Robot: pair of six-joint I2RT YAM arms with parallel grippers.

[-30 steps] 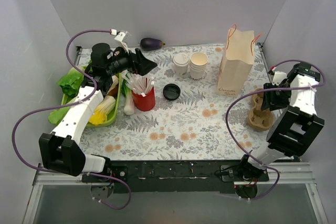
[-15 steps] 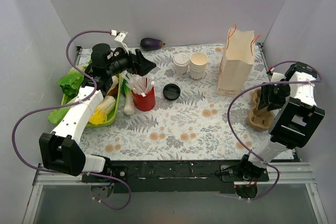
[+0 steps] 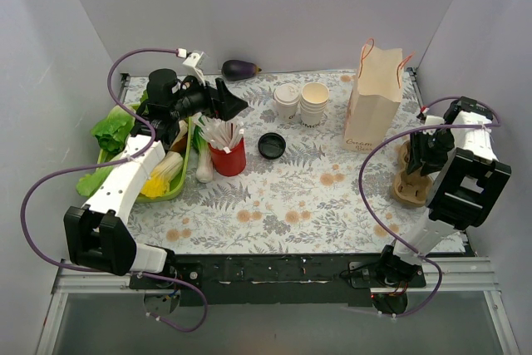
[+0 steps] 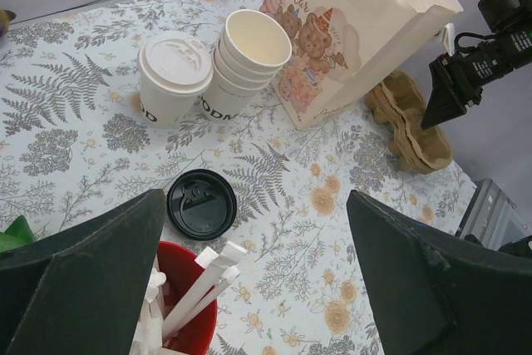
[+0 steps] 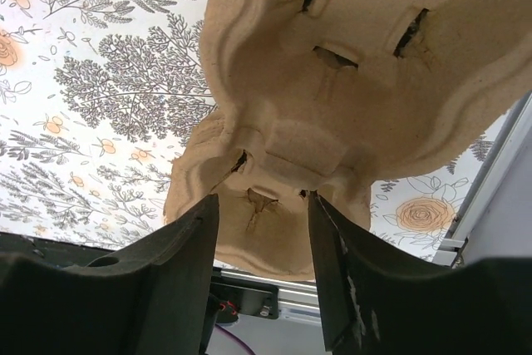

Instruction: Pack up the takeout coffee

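Note:
The takeout coffee (image 3: 286, 99) (image 4: 173, 72), a cream cup with a white lid, stands at the back middle of the table beside a stack of lidless cups (image 3: 314, 102) (image 4: 249, 47). The paper bag (image 3: 374, 106) (image 4: 349, 22) stands upright to their right. My left gripper (image 3: 233, 101) (image 4: 256, 197) hangs open and empty above the red straw cup (image 3: 227, 155) (image 4: 179, 322), left of the coffee. My right gripper (image 3: 424, 154) (image 5: 263, 205) is at the right edge. Its fingers are part open above the brown cardboard cup carrier (image 3: 410, 180) (image 5: 332, 81), which lies on the table.
A flat black lid (image 3: 271, 145) (image 4: 202, 204) lies between the red cup and the cups. A green tray (image 3: 179, 187) of vegetables sits at the left and an eggplant (image 3: 239, 69) at the back wall. The table's right rail runs just beside the carrier.
The right arm has come down and slightly left, and the carrier still lies on the table below it. The left arm has barely shifted.

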